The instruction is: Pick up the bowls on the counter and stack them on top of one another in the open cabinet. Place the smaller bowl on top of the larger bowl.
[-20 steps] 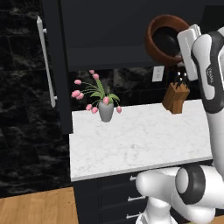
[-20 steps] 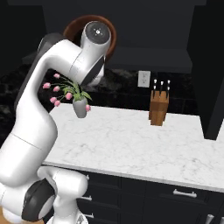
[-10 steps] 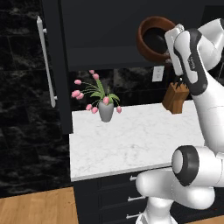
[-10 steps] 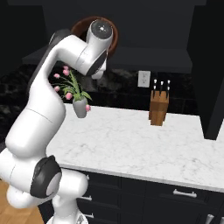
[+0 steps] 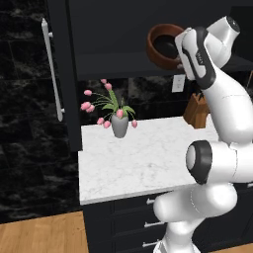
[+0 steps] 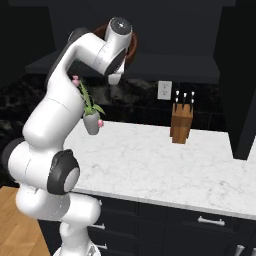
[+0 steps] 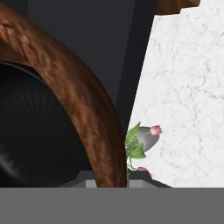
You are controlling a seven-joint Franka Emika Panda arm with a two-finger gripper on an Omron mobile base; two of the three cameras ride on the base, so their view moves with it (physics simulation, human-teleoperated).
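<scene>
My tool is clenched on the thick rim of the brown bowl, which sweeps across the left half of the hand view, its dark hollow to the left of the rim. In the left base view the same bowl sits in the upper right of the frame, tipped so its dark inside faces the camera, level with the shelf of the dark cabinet. My hand covers its right edge there, so I cannot make out my fingertips. In the right base view a sliver of the bowl peeks out behind my wrist near the top centre.

Below, the white table spreads across the middle of the left base view. On it, toward the back left, stands a grey vase of pink flowers; the hand view catches it small, just right of the bowl's rim. A wooden knife block stands at the back of the table, right of centre in the right base view, under a white wall socket.

Farthest off, a long silver handle runs upright down the cabinet door at the upper left of the left base view.
</scene>
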